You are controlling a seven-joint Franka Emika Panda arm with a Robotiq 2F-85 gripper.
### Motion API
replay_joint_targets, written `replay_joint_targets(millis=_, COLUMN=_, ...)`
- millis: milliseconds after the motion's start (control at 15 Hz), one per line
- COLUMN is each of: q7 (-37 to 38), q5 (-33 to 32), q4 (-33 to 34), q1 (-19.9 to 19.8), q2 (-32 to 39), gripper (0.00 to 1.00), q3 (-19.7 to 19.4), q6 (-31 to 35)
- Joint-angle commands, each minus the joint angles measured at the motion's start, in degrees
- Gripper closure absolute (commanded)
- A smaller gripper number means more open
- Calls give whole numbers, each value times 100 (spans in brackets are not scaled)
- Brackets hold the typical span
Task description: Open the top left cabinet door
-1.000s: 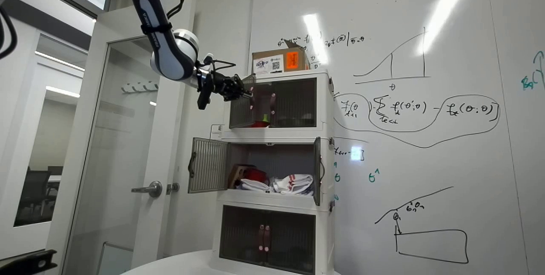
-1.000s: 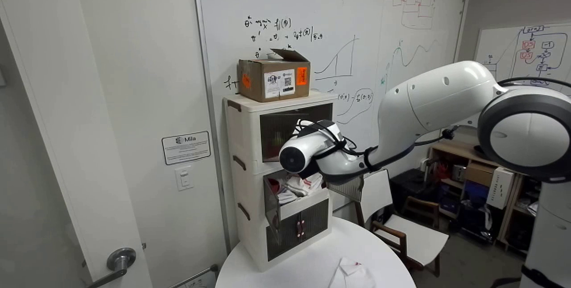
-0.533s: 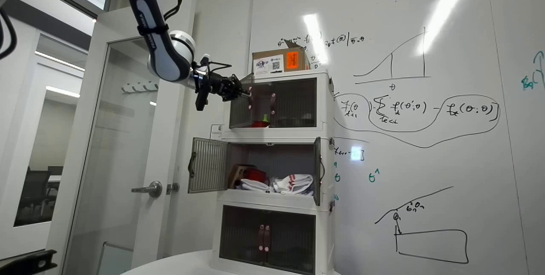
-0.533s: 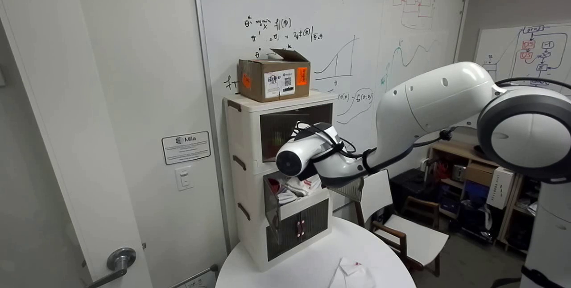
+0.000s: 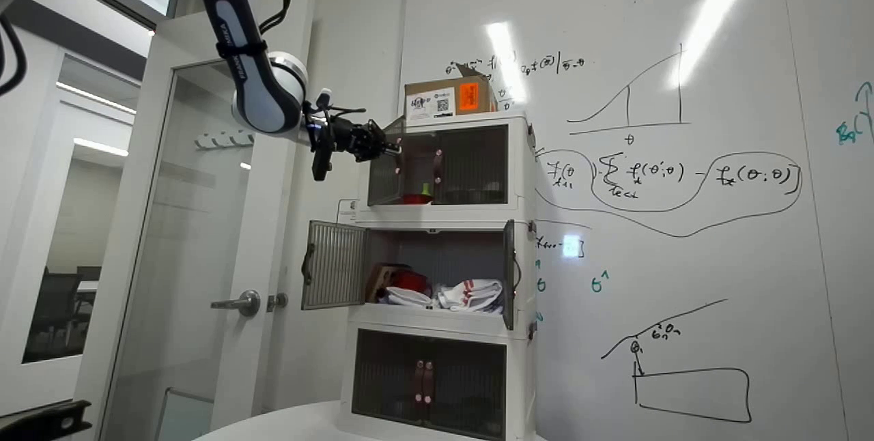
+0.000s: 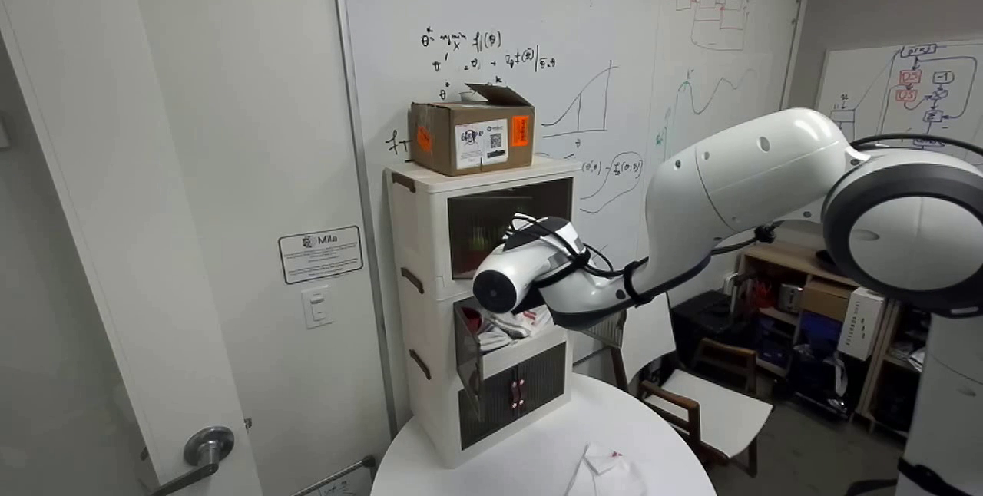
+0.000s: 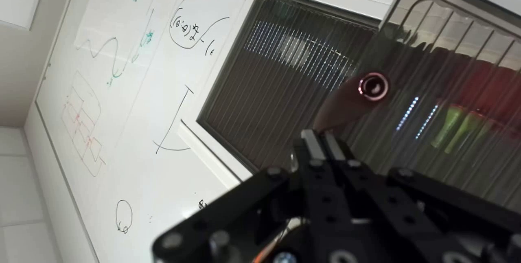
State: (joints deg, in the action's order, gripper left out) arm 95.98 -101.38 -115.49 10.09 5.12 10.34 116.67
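Observation:
The top left cabinet door [image 5: 384, 181] stands partly open, swung out from the narrow white cabinet, in an exterior view. In the wrist view the same door [image 7: 411, 145] fills the right side, with its ribbed see-through pane. Its brown-red handle [image 7: 346, 102] runs from a round copper screw to my fingertips. My gripper [image 7: 318, 132] has its jaws nearly together, closed on the upper part of this handle. In an exterior view the gripper [image 5: 395, 149] is at the door's free edge. In an exterior view the robot's wrist [image 6: 511, 273] hides the gripper and much of the door.
The top right door [image 5: 474, 164] is shut. A red and green item [image 5: 418, 198] is inside the top tier. The middle tier's doors [image 5: 334, 265] stand open below the gripper. A cardboard box [image 6: 472, 135] stands on top. A glass room door [image 5: 184, 236] is behind the arm.
My gripper has moved slightly left, away from the cabinet, and the top left door has swung a little further open with it. The wrist has moved slightly down and toward the exterior camera.

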Motion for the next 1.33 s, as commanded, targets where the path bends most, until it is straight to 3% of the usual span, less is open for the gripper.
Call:
replay_joint_targets(millis=0, q7=256, q5=-262, q4=-116, q1=48, q2=-192, gripper=96, q3=15, q6=-471)
replay_joint_targets(millis=67, q7=281, q5=-267, q4=-123, q1=53, q2=-192, gripper=71, q3=22, q6=-497)
replay_joint_targets(millis=133, q7=254, q5=-276, q4=-127, q1=58, q2=-196, gripper=71, q3=29, q6=-517)
replay_joint_targets(millis=267, q7=253, q5=-319, q4=-132, q1=71, q2=-202, gripper=60, q3=37, q6=-620)
replay_joint_targets(millis=800, q7=223, q5=-353, q4=-193, q1=87, q2=-247, gripper=1, q3=56, q6=-959)
replay_joint_targets(millis=1267, q7=190, q5=-335, q4=-318, q1=115, q2=-375, gripper=0, q3=102, q6=-1011)
